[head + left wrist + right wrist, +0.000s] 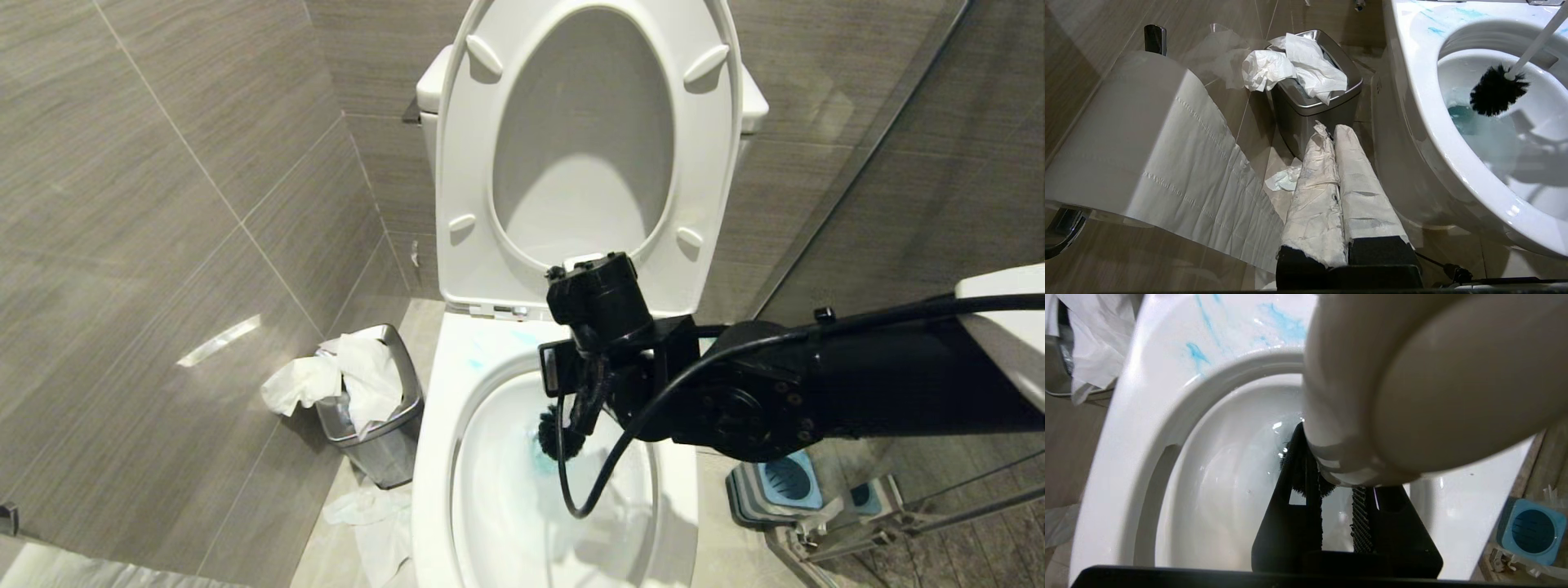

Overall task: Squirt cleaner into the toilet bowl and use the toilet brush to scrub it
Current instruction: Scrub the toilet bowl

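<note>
Right gripper point(581, 400) clamped on the toilet brush point(1498, 90), black head inside the toilet bowl point(433, 425) above blue-tinted cleaner point(1461, 116). Left gripper point(1333, 134) closed, empty, beside the bowl.

Right end effector point(1337, 506) hangs downward from its outstretched arm, fingers clamped; left end effector point(1337, 134) parked, closed.

grey tile walls point(147, 163), steel bin point(384, 425) (paper-stuffed), glass partition rt point(898, 163)

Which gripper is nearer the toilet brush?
Right. The right gripper is shut on the toilet brush handle above the toilet bowl; the left gripper hangs outside it, by the bin.
</note>
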Controlling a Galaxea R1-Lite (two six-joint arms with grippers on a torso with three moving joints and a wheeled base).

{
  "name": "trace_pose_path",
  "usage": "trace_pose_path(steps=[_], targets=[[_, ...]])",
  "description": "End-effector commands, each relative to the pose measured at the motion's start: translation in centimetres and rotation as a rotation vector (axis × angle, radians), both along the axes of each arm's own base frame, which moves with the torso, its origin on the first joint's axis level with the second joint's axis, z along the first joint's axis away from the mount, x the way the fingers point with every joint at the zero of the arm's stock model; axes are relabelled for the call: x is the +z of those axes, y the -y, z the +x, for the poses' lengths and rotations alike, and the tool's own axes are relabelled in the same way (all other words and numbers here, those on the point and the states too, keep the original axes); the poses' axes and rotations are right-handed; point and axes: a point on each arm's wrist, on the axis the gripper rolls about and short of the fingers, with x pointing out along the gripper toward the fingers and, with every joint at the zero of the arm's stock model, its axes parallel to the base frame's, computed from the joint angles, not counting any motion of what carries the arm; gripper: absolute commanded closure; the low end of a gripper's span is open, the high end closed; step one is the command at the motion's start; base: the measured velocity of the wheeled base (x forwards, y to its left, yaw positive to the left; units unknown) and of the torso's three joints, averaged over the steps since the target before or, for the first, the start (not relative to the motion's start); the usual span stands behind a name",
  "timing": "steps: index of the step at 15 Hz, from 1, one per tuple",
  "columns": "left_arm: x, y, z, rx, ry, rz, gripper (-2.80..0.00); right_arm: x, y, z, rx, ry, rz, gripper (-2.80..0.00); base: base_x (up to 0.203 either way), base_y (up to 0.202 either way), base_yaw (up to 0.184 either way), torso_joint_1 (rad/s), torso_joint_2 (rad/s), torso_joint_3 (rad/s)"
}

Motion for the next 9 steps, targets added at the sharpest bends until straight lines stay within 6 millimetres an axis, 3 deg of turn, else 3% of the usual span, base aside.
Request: trace_pose_path(steps=[1,6,7,9], targets=[[0.0,0.0,0.0,0.0,-0.003,0.0,0.0,-3.3,-0.9,1.0,-0.008,-0.047,-0.045,0.0,0.0,0.0,0.0,0.0,0.0,0.0],[0.0,0.0,0.0,0.0,-0.003,0.0,0.0,-8.3,-2.4,3.0,-0.018,-0.079,-0.078,0.0,0.0,0.0,0.0,0.0,0.0,0.0],[0.0,0.0,0.0,0.0,-0.003,-0.001,0.0,-8.7,-2.6,3.2,-0.018,-0.08,-0.081,0.0,0.0,0.0,0.0,0.0,0.0,0.0],[0.0,0.0,0.0,0.0,-0.003,-0.001,0.0,-7.4,-2.5,3.1,-0.016,-0.059,-0.059,0.0,0.0,0.0,0.0,0.0,0.0,0.0]])
